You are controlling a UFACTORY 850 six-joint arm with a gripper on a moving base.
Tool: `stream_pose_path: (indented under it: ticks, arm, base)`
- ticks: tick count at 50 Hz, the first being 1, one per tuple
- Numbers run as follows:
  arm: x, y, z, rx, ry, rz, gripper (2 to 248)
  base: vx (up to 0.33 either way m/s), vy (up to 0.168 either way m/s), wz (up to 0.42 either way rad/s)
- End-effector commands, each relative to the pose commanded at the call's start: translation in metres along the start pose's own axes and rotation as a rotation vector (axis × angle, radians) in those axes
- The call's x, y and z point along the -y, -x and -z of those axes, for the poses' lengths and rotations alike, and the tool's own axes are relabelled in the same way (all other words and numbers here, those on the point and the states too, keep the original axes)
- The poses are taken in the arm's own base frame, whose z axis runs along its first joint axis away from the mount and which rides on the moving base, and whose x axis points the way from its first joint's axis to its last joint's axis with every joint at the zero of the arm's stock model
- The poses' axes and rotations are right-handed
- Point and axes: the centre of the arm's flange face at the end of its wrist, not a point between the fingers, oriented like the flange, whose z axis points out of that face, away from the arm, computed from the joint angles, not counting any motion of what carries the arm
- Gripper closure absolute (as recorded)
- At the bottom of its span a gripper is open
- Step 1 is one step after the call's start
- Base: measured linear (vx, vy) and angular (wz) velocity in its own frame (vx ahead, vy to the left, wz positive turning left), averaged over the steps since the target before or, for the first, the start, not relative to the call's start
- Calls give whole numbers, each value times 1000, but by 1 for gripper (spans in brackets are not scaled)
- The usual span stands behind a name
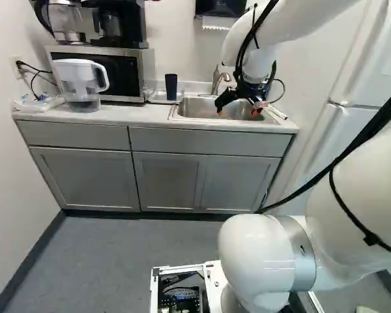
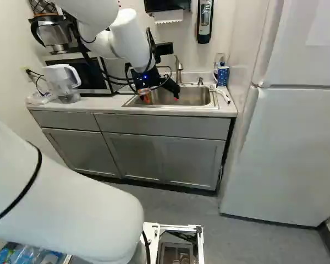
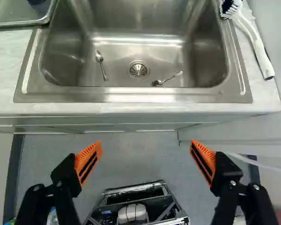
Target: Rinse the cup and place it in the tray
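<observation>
- Cup: upright in the tray, beside the sink.
- Gripper: fingers wide apart, nothing between them.
- Handling, judged: light, fairly stiff, likely slippery once wet.
- Grasp: opposite sides, mid-wall, square and gentle.

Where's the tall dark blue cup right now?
In the left base view, the tall dark blue cup stands upright in the metal tray, between the microwave and the sink.
</observation>
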Motion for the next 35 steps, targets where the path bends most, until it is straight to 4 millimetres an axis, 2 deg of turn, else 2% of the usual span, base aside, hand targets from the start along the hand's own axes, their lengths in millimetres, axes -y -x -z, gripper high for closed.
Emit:
stream_pose_path:
  ticks: [17, 35]
  arm:
    - [0, 0, 0, 0, 0, 0, 3]
    - [0, 0, 0, 0, 0, 0, 3]
  base:
    - [-117, 11, -151]
    - [-107, 38, -10]
